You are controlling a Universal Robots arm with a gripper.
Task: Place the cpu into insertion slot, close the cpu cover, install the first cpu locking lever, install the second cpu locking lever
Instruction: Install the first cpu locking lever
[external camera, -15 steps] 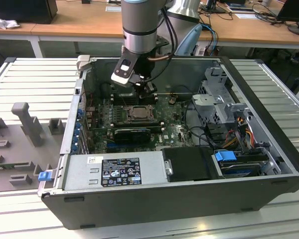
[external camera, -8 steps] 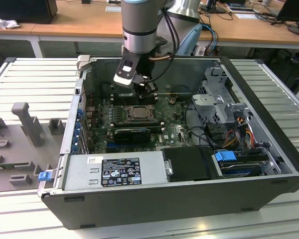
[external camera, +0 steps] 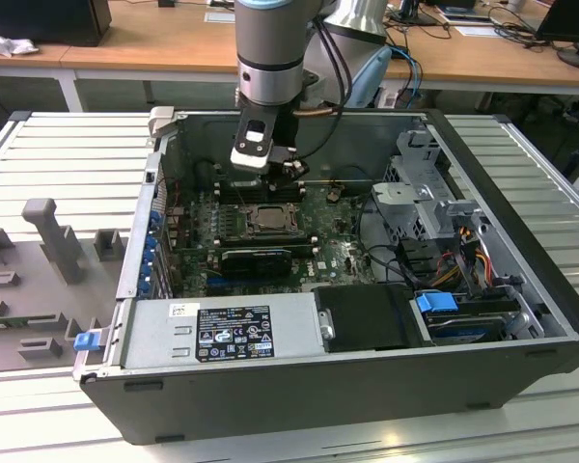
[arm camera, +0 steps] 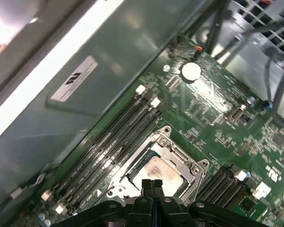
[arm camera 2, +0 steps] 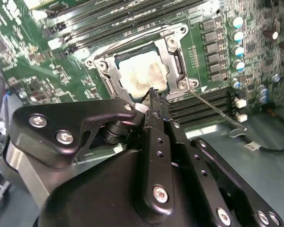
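**Chip seated, cover down, lever loose**

Because the camera rides right behind it, start with the gripper (arm camera: 151, 185): in the first wrist view its two fingers are pressed together with nothing between them, and the tips hang just above the near edge of the socket.

Directly below the tips, the cpu (arm camera 2: 141, 73) lies flat in the insertion slot (external camera: 246, 230), pale face up. The cpu cover (arm camera 2: 173, 56) appears folded down around it, its cut-out framing the chip.

Just beyond the cover's corner, in the second wrist view, a thin wire locking lever (arm camera 2: 213, 108) angles away across the board, and its hooked end looks free of any catch. From that, you seem to be at the lever stage, with placing and covering done. I can't make out the other lever.

Whatever you do here calls for a precise, narrow contact. The wire is thin and springy and could slip off a closed fingertip.

Farther out, the long black memory slots (arm camera: 113, 137) flank the socket. The exterior view shows the whole board inside the open computer case (external camera: 482, 381).
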